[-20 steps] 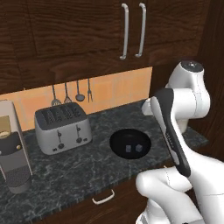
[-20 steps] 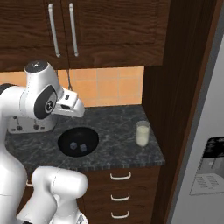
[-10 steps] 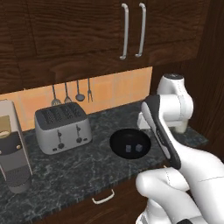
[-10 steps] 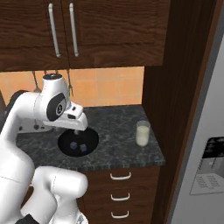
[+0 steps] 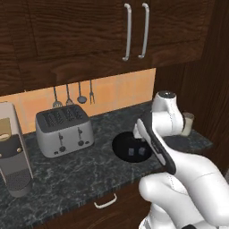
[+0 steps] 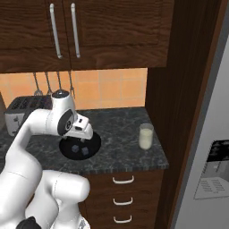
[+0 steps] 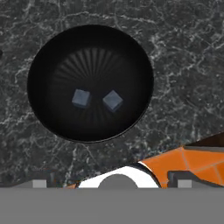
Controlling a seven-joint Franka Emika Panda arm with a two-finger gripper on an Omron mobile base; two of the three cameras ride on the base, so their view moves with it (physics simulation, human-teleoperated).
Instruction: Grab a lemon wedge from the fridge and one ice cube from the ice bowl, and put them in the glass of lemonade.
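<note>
You have the white arm's two-finger gripper (image 6: pixel 85 134) poised above the round, shallow, glossy black ice bowl (image 7: pixel 48 52), with its jaws spread wide and nothing between them. Looking down from the hand, you see the bowl resting on the dark speckled stone counter (image 7: pixel 183 65), and two small pale bluish ice cubes lie inside it, side by side near its middle but not touching: one ice cube (image 7: pixel 81 98) on the left, a second cube (image 7: pixel 113 100) just to its right.

From the right base camera the bowl (image 6: pixel 91 150) sits partly behind the hand, and the small clear glass of lemonade (image 6: pixel 145 136), with its pale creamy-yellow liquid, stands upright on the counter (image 6: pixel 120 129) well to the bowl's right, near the dark wood panel. The tall grey fridge (image 6: pixel 210 134) with its black dispenser panel fills the far right.

From the left base camera you see the silver four-slot toaster (image 5: pixel 64 130) left of the bowl (image 5: pixel 123 145), against the orange tiled wall.
</note>
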